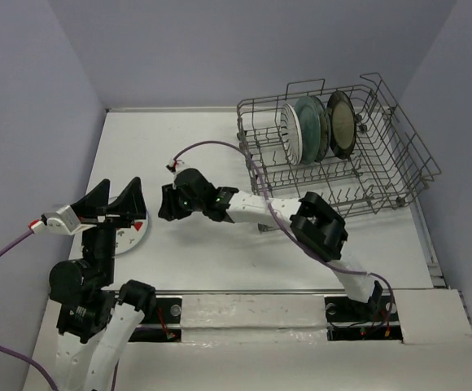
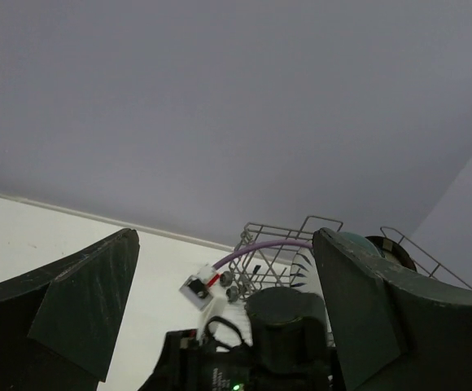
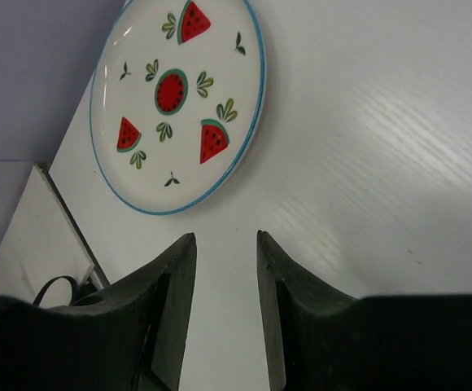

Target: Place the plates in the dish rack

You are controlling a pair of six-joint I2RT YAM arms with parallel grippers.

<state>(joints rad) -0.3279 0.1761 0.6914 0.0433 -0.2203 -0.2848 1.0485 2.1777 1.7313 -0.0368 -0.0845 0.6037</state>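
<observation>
Currently, white round plate with red watermelon marks flat on white table, left gripper spread wide over it, right gripper narrowly parted, empty, nearby, three plates upright in grey wire dish rack

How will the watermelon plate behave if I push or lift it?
The watermelon plate looks rigid and glazed, so probably slippery. It lies flat on the smooth table, so a push likely slides it. Probably breakable if dropped.
</observation>
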